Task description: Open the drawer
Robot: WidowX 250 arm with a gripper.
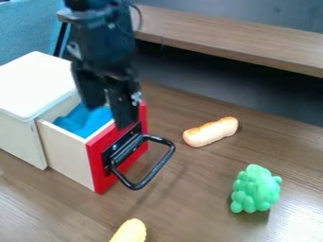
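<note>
My gripper (110, 116) hangs at 9 o'clock from the middle of the view, over the front end of the drawer (69, 156), its jaws released and parted, with nothing between them. The drawer sits at 8 o'clock on the tabletop (208, 189), standing well out of its white-topped box (44, 82) towards 4 o'clock, so I judge the task mostly or wholly done. Inside lies something blue (83, 122), perhaps a soft cloth, which should add little weight. The drawer looks like thin, stiff wood; I expect it to be light and to slide with a modest pull, though the box might creep along if the drawer binds. Its red front (99, 177) looks smooth and would be slippery to pinch. If more travel is wanted, I would take the black handle (156, 168), just past 6 o'clock: it seems hard, narrow metal that won't crush, but it may swing on its mount, so I'd close around the middle of its outer bar and draw straight towards 4 o'clock. A sideways tug could jam the drawer; too long a pull could bring it out altogether and tip it.
</note>
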